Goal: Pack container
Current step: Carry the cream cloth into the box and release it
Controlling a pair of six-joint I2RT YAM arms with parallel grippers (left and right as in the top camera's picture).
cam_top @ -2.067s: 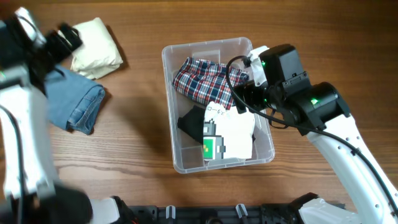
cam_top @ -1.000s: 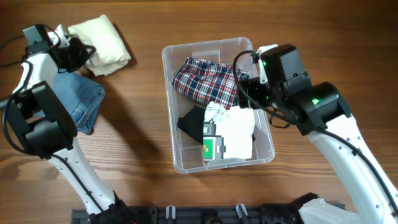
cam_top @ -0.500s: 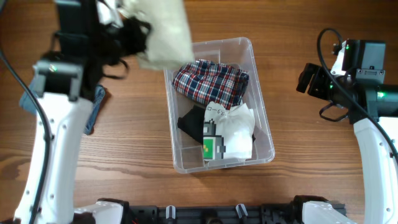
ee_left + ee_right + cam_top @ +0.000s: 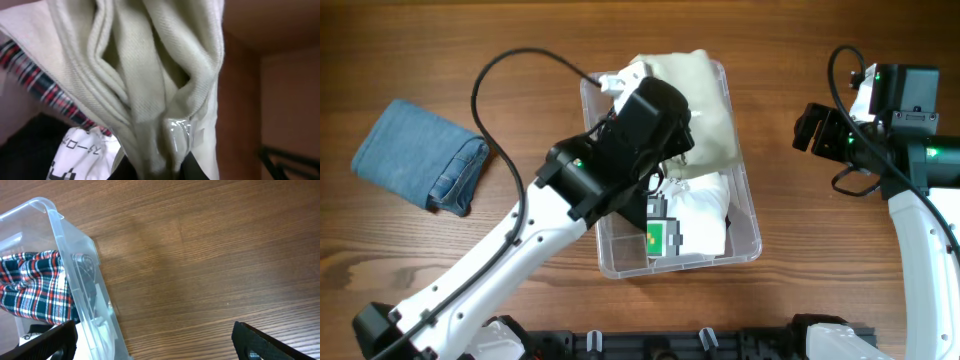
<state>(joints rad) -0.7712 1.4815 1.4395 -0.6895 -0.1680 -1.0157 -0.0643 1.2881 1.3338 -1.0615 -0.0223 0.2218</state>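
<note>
Clear container (image 4: 745, 235), upright, full of clothes

Left tool (image 4: 159, 162): fingertips were buried in the pinched folds of the cream garment (image 4: 150, 65), and overhead it was hidden beneath its own arm (image 4: 520, 240).
Plaid garment (image 4: 65, 102): mostly covered by the cream cloth.
Container (image 4: 75, 260): cut off by the right wrist view's left edge.
Right tool (image 4: 157, 342): widely parted fingers were cropped at the bottom corners.
White garment (image 4: 705, 220): print was partly legible.

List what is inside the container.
In the container, a plaid garment is at the far end, a cream garment is held above it, and a white printed shirt lies nearer. The left arm hides the middle; what lies below is unseen.
</note>
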